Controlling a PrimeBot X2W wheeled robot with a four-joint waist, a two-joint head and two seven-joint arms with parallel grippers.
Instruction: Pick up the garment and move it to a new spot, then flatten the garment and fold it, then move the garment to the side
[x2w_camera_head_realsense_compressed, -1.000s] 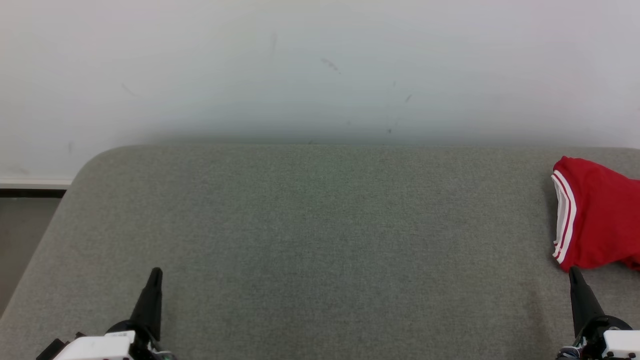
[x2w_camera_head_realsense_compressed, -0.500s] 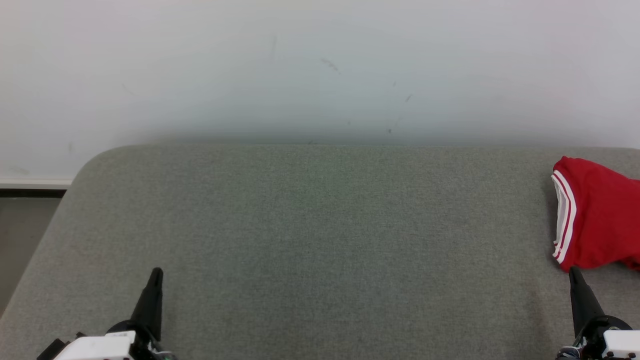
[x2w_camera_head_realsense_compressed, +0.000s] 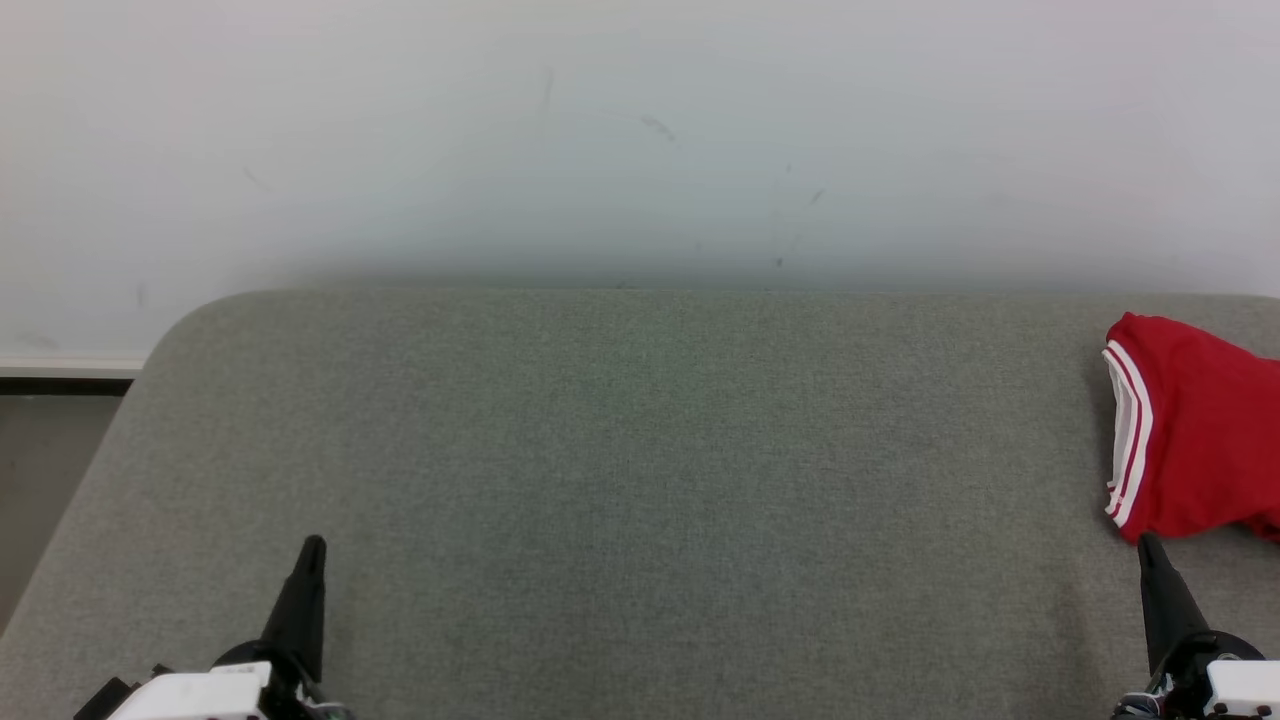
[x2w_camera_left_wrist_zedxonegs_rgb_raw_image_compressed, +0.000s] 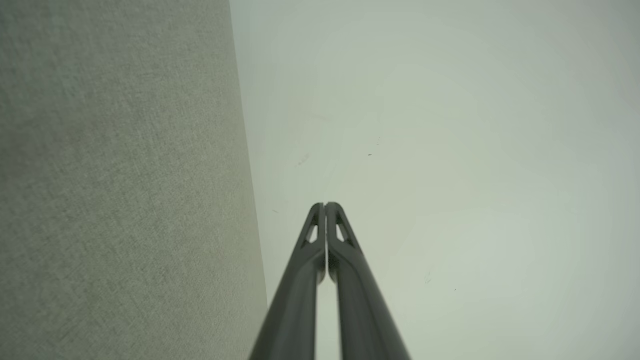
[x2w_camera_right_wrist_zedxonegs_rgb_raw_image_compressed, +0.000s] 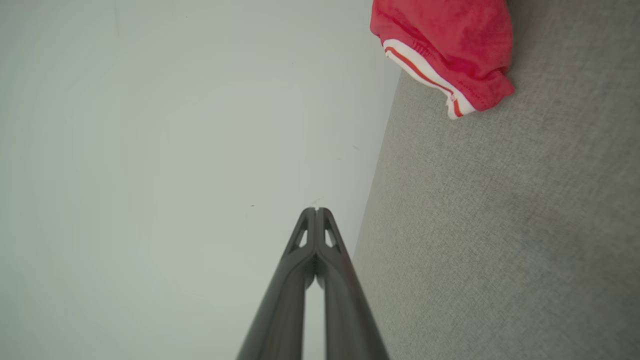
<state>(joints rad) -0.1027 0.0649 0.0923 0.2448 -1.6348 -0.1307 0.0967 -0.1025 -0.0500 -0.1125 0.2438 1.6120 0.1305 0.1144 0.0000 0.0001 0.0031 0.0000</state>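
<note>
A red garment (x2w_camera_head_realsense_compressed: 1195, 430) with white-and-red striped trim lies bunched at the far right of the grey fabric surface (x2w_camera_head_realsense_compressed: 640, 480), cut off by the head view's right edge. The right wrist view shows the same garment (x2w_camera_right_wrist_zedxonegs_rgb_raw_image_compressed: 445, 47) at its top. My right gripper (x2w_camera_head_realsense_compressed: 1148, 545) is at the lower right, its tip just short of the garment's near edge, fingers pressed together and holding nothing (x2w_camera_right_wrist_zedxonegs_rgb_raw_image_compressed: 316, 210). At the lower left my left gripper (x2w_camera_head_realsense_compressed: 313, 545) rests, also shut and empty (x2w_camera_left_wrist_zedxonegs_rgb_raw_image_compressed: 325, 205), far from the garment.
A pale wall (x2w_camera_head_realsense_compressed: 640, 130) rises directly behind the grey surface. The surface's rounded left corner (x2w_camera_head_realsense_compressed: 185, 320) drops off to a darker floor strip (x2w_camera_head_realsense_compressed: 50, 450). A broad stretch of the surface lies between the two grippers.
</note>
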